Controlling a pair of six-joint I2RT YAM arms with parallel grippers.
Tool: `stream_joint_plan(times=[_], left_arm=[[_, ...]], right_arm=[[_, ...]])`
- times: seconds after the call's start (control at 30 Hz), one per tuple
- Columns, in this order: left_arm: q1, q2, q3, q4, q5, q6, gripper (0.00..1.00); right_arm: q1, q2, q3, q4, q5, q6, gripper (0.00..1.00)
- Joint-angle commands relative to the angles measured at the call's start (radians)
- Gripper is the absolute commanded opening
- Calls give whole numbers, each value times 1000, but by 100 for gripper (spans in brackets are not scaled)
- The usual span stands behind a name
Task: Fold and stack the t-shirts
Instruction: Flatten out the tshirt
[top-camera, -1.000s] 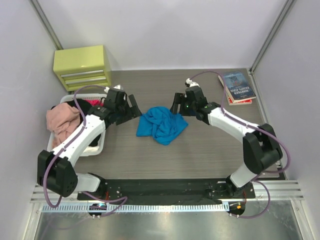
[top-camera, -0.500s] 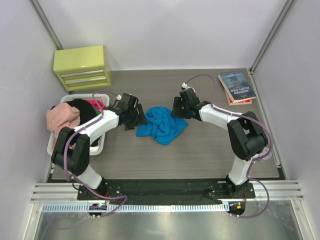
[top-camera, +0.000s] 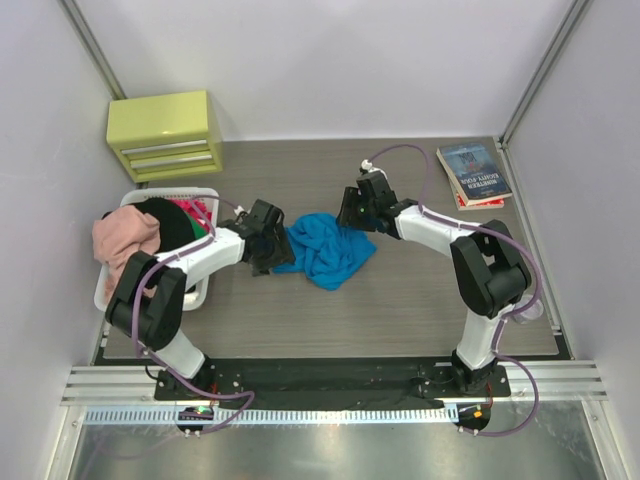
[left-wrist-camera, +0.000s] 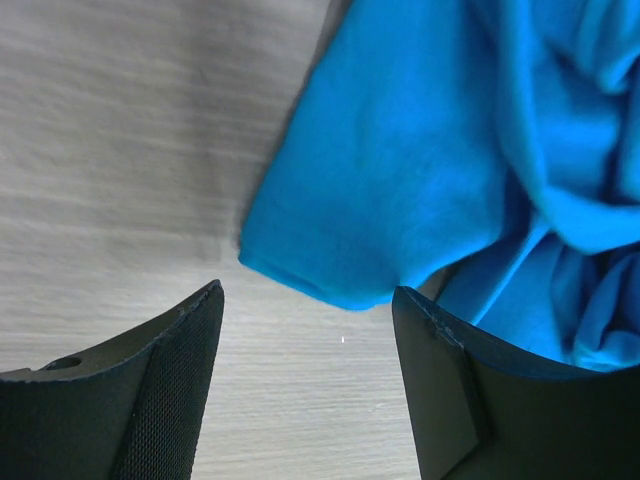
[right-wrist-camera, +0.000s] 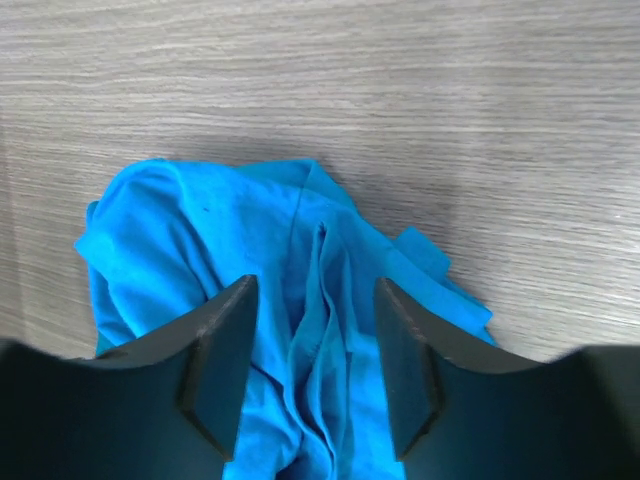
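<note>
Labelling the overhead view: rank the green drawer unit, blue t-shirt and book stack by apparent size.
1. green drawer unit, largest, though its height brings it nearer the camera
2. blue t-shirt
3. book stack, smallest

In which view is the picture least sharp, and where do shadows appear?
Left wrist: the turquoise t-shirt looks slightly soft, its edge casting a faint shadow on the table. Right wrist: wood grain sharp, shadow beyond the shirt. Top external: even light, all sharp.
</note>
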Motion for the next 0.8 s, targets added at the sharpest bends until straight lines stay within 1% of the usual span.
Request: stream_joint_plan(times=[0.0,0.07,0.13,0.17,0.2,0.23,0.27,0.37,0.43,0.47,0.53,0.57,0.67,0.7,0.77], left_arm=[[-46,-49,-18,31,-37,-76,69],[-59,-45,-20,35,-45,-81,69],[-73,-42,-17,34,-53,-82,69],[-77,-42,-17,32,-56,-84,68],[-79,-43,-18,32,-57,-85,68],[-79,-45,-18,34,-59,-85,68],[-79,-48,-21,38,-60,-85,68],[-82,-64,-21,66,-43,-82,68],[-88,-75,-17,74,-49,-82,68],[-91,-77,-12,77,-59,-85,68],[-92,-62,-6,72,-94,-91,69],[-91,-52,5,49,-111,-111,69],[-91,-8,15,6,-161,-148,68],[-91,-2,17,8,-166,-166,67],[-91,6,5,24,-169,-185,67]], right_arm=[[7,24,44,51,-4,9,52],[8,38,57,49,-4,6,45],[10,59,75,43,-4,6,43],[10,67,81,40,-4,4,39],[11,73,87,36,29,0,35],[10,78,92,20,33,-3,29],[10,73,94,11,53,-11,19],[10,27,78,-15,108,-25,1],[10,-16,51,-23,168,-33,1],[8,-66,39,-24,188,-36,1],[10,-117,6,-29,241,-36,1],[10,-175,-4,-29,260,-36,1],[8,-258,-47,-32,341,-37,1],[8,-305,-66,-32,359,-40,1],[5,-338,-84,-30,393,-46,1]])
